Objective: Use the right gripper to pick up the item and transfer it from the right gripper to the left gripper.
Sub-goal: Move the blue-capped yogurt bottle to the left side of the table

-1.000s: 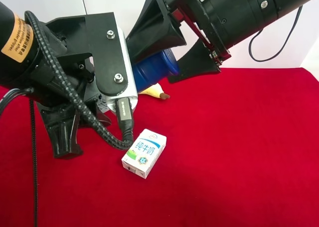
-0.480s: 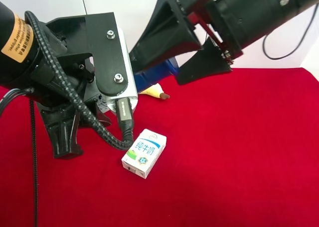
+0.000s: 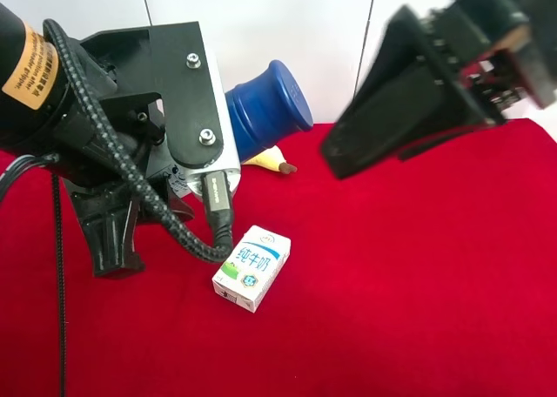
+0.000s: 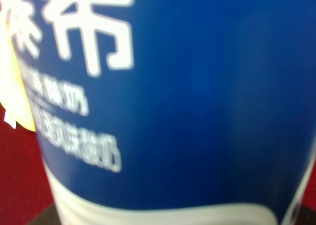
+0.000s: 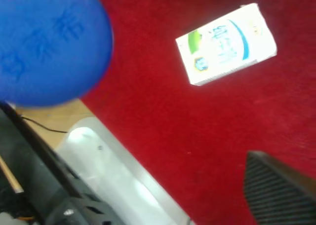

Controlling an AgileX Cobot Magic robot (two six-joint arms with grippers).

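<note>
Up close at the left wrist, the bottle (image 4: 197, 111) is all blue label (blurred print); from high up, the left gripper (image 3: 130, 214) clamps it aloft, the right gripper (image 3: 409, 101) apart, spread, empty.

White cylindrical bottle (image 3: 270, 108): cap dark blue with same-blue raised characters on its top, and label dark blue with white printed characters above a white band. Small rectangular milk carton (image 3: 252, 267): white with blue characters, a blue arc and green patches; curved banana (image 3: 270, 160) yellow with a brown tip; cloth-covered table (image 3: 418, 284) plain deep red. Braided cable (image 3: 113, 153) black in a woven criss-cross, arm label (image 3: 30, 62) orange-yellow with black print, screwed plate (image 3: 228, 144) black, ribbed finger pad (image 5: 276, 193) black.
</note>
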